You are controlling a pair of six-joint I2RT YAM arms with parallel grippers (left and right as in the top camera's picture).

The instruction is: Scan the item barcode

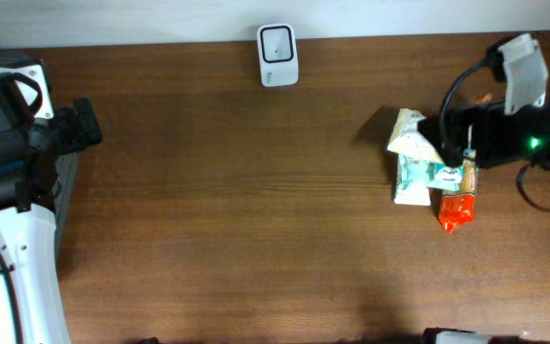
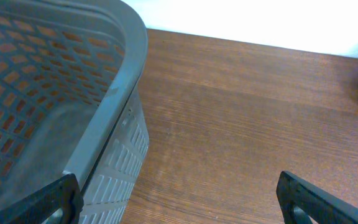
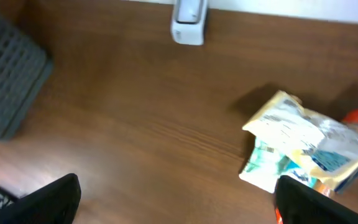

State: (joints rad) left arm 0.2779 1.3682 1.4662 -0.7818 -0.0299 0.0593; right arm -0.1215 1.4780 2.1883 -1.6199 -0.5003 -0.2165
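Currently a small heap of crumpled cream, green and blue printed packets (image 1: 413,167) lies on the right side of the brown wooden table (image 1: 256,210). An orange-red plastic sachet (image 1: 456,212) touches its near right corner. The right gripper (image 3: 178,200) hangs at the heap's right edge with its jaws spread wide and nothing between them. In the wrist view the heap sits ahead and to the right of the gap. The white boxy barcode scanner (image 1: 278,55) stands well apart at the table's far edge. At far left the left gripper (image 2: 179,200), equally wide and gripping nothing, hangs high beside the rim of a grey lattice plastic basket (image 2: 129,68); mostly bare table shows between its jaws.
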